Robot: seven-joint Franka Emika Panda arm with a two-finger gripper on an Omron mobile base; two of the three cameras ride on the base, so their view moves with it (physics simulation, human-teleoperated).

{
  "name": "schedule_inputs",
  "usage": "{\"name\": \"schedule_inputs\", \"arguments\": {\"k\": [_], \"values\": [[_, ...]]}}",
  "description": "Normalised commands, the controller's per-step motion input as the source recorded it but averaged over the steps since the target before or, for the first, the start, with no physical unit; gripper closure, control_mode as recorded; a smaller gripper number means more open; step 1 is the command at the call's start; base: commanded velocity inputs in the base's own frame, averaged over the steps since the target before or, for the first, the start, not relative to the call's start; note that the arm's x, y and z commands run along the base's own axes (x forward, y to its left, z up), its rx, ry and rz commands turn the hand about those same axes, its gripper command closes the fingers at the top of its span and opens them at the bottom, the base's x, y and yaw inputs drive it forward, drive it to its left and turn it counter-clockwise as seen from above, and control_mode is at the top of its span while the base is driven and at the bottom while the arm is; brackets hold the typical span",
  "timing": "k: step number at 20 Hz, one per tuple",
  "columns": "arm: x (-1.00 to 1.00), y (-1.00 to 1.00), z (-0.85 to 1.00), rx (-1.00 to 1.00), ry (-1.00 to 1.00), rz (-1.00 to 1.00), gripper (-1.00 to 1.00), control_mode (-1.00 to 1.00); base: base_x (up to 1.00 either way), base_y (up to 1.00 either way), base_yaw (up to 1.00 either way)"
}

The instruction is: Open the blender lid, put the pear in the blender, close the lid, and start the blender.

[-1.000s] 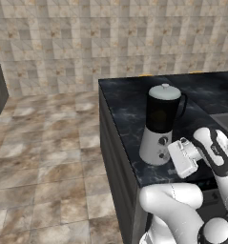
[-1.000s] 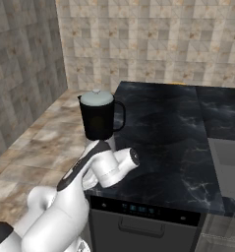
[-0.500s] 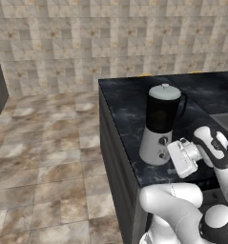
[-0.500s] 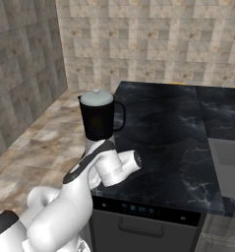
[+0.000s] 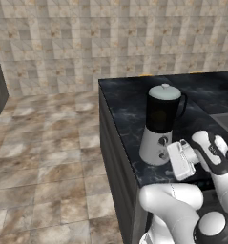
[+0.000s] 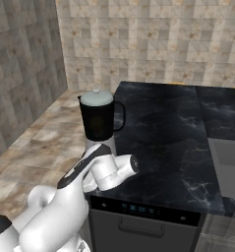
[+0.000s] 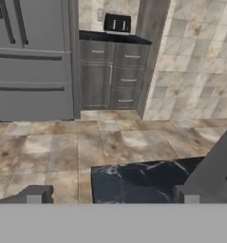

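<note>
The blender (image 5: 160, 125) stands near the left edge of the dark marble counter (image 5: 122, 102), its dark jar on a white base with a knob. The pale blender lid (image 5: 164, 92) sits shut on the jar's rim; in the right base view the blender lid (image 6: 96, 98) also caps the blender (image 6: 100, 123). My gripper (image 5: 176, 162) hovers just right of the blender's base, pointing out over the counter's edge. In the hand view my gripper (image 7: 110, 197) is open with nothing between its tips, and the blender (image 7: 214, 168) base fills the right side. The pear is out of view.
A sink (image 6: 229, 162) is set into the counter at the right, and a dishwasher front (image 6: 138, 219) sits below the counter edge. Across the tiled floor (image 7: 62, 147) stand a steel fridge (image 7: 32, 61), grey drawers (image 7: 110, 76) and a toaster (image 7: 117, 23).
My hand has crept slightly left and lower beside the blender's base. The jaws stay open and the blender has not moved.
</note>
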Motion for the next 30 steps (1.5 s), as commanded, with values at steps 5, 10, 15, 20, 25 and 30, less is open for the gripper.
{"name": "schedule_inputs", "arguments": {"k": [5,10,15,20,25,30], "values": [[0.15,0.0,-0.26,0.0,0.0,-0.11,-1.0,-1.0,0.0,0.0,0.0],[0.0,0.0,-0.27,0.0,-0.03,-0.22,-1.0,-1.0,0.0,0.0,0.0],[0.05,0.06,-0.09,0.0,-0.08,-0.24,-1.0,-1.0,0.0,0.0,0.0],[0.1,0.21,-0.06,0.06,-0.1,-0.08,-1.0,-1.0,0.0,0.0,0.0],[0.0,0.29,-0.27,0.11,-0.02,0.0,-1.0,-1.0,0.0,0.0,0.0],[0.0,0.3,-0.2,0.12,-0.01,0.0,-1.0,-1.0,0.0,0.0,0.0]]}}
